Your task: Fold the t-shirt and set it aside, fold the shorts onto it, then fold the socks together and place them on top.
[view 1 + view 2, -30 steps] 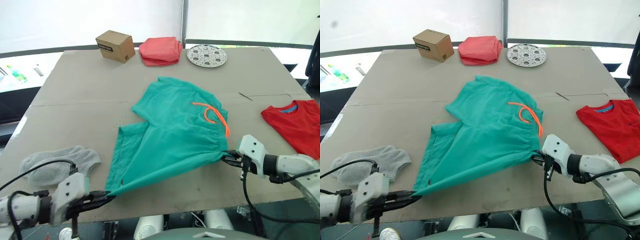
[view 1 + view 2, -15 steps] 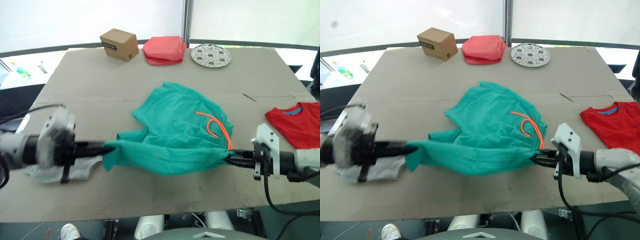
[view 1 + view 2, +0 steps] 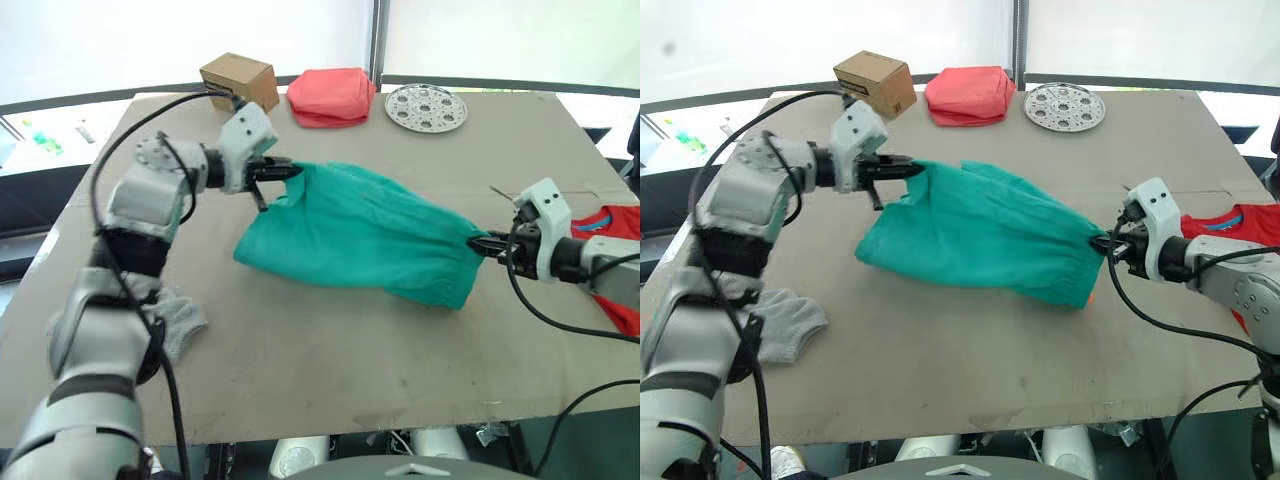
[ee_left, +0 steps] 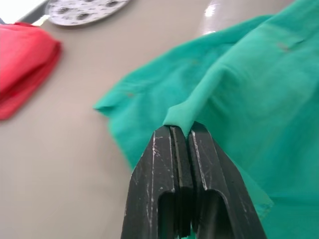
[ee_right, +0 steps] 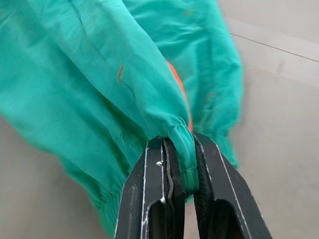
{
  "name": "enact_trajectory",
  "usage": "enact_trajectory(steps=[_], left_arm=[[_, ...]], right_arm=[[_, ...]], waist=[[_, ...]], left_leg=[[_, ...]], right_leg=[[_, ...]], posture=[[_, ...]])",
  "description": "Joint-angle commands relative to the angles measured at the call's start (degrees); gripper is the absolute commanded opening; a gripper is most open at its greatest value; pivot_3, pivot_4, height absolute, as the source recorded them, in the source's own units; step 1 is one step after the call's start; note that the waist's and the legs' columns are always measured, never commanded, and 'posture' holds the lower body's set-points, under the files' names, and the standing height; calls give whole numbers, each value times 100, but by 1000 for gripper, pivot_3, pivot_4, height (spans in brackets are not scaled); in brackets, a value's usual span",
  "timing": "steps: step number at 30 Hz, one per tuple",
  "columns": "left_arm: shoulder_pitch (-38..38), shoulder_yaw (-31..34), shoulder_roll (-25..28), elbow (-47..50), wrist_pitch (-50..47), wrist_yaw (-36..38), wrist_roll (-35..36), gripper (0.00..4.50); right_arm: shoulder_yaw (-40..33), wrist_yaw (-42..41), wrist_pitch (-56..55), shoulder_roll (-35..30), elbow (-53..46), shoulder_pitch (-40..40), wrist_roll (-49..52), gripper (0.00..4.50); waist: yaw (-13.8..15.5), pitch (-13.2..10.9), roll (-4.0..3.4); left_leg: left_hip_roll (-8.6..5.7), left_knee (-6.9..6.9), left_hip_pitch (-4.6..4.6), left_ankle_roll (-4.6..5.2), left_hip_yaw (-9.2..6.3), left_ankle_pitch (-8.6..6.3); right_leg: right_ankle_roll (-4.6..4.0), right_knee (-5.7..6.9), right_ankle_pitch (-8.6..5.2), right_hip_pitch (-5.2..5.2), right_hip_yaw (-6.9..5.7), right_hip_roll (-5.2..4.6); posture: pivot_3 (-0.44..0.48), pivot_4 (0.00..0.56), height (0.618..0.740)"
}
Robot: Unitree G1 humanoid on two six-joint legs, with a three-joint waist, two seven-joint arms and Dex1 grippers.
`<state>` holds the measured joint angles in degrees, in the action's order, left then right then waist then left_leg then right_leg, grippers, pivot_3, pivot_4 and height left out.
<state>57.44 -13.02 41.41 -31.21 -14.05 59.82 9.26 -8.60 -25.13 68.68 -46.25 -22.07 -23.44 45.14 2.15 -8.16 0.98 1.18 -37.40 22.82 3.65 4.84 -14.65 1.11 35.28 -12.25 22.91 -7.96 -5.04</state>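
Shorts (image 3: 370,235) stretched between both tools, spread across tabletop (image 3: 330,370) centre. Left tool (image 3: 288,172) clamped on far-left corner of shorts, fingers (image 4: 172,164) pressed together on cloth fold. Right tool (image 3: 482,243) clamped on gathered waistband at right end; orange cord visible beside waistband in right wrist view. T-shirt (image 3: 622,265) seen at right tabletop edge, behind right arm. Socks (image 3: 790,322) located near left edge, apart from shorts.

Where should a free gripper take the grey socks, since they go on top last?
The socks lie flat near the table's front left edge, partly behind the left arm. Probably pinch the bare edge toward the table's middle, coming from above: flat cloth offers only an edge. Both grippers, left and right, hold the shorts.
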Motion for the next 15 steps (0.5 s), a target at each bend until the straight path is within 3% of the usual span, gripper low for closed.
enact_trajectory(steps=[1, 7, 13, 14, 15], left_arm=[[682, -130, -355, -1221, 1161, -206, -665, 13], [1714, -173, -1371, -3096, 2236, -760, -1312, 13], [1922, -418, -1903, -4058, 2609, -1701, -2088, 13], [1904, -338, -1963, -4153, 2480, -1801, -2082, 574], [1891, -253, -1999, -4221, 2370, -1887, -2061, 817]], right_arm=[[23, 339, 6, 164, 260, -401, -337, 31], [271, 544, -66, 308, 805, -863, -937, 31], [652, 423, -245, 316, 934, -973, -1354, 31], [706, 401, -327, 337, 929, -959, -1432, 0], [728, 408, -399, 364, 923, -947, -1508, 0]], waist=[[-7, 0, 0], [-2, -3, 5], [-114, -2, 6], [-131, -3, 7], [-140, -4, 8]], left_leg=[[0, 0, 4, 1, 5, 0], [1, -2, 7, 4, 14, -2], [1, -2, 4, 5, 21, -2], [1, -2, 4, 5, 19, -2], [1, -2, 5, 5, 20, -2]], right_leg=[[1, 2, 1, 6, 0, 0], [4, 11, 0, 13, -2, -4], [7, 19, 1, 17, -1, -6], [7, 21, 0, 17, -1, -6], [7, 22, 1, 19, -1, -6]], posture=[[0, 150, 736], [0, 150, 736], [0, 150, 736], [0, 150, 736], [0, 150, 736]])
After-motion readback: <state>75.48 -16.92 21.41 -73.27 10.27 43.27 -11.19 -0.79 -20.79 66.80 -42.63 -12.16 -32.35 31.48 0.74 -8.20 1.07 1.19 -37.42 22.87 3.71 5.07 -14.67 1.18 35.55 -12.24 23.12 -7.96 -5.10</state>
